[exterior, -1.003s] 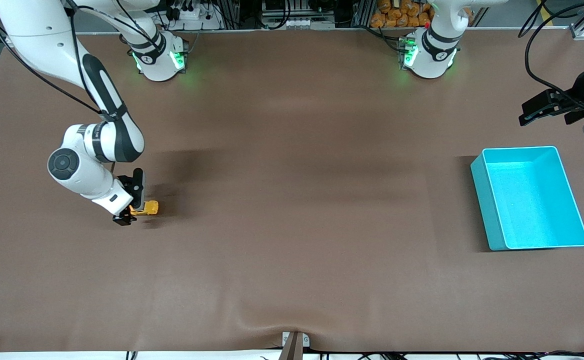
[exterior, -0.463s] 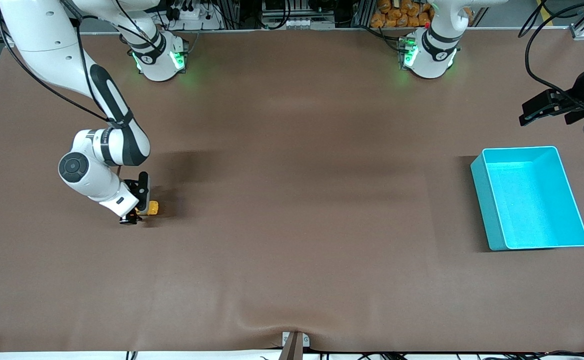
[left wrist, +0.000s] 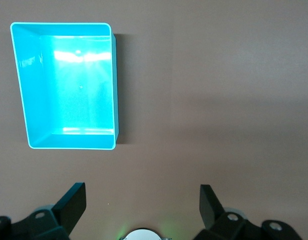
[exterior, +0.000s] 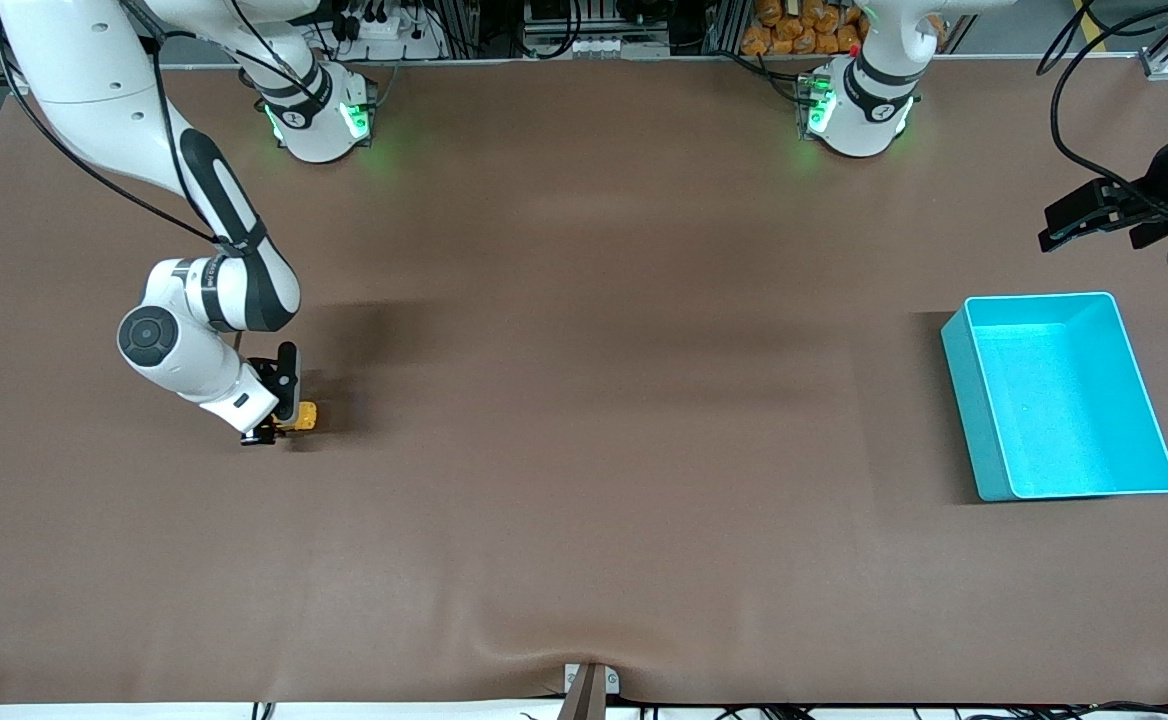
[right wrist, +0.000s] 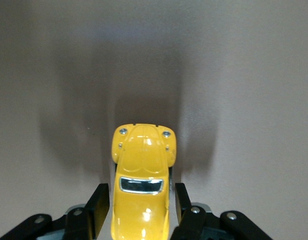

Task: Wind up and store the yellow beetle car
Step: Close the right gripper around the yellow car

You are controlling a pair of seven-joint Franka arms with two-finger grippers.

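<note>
The yellow beetle car (exterior: 305, 416) stands on the brown table toward the right arm's end. In the right wrist view the car (right wrist: 143, 155) points away from the wrist. My right gripper (exterior: 274, 426) is low at the table, and its fingers (right wrist: 99, 200) straddle the car's rear half with a thin gap on each side, so the gripper (right wrist: 142, 194) is open. My left gripper (exterior: 1056, 236) waits open and empty in the air at the left arm's end, above the table by the turquoise bin (exterior: 964, 400). Its view shows the gripper (left wrist: 142, 199) open and the bin (left wrist: 114, 90) empty.
The brown mat (exterior: 584, 400) covers the whole table. The two arm bases (exterior: 319, 120) stand along the table edge farthest from the front camera. A small bracket (exterior: 589, 685) sits at the edge nearest that camera.
My right gripper has come down around the car, so less of the car shows past its fingers. The car has stayed in place. The left arm has not moved.
</note>
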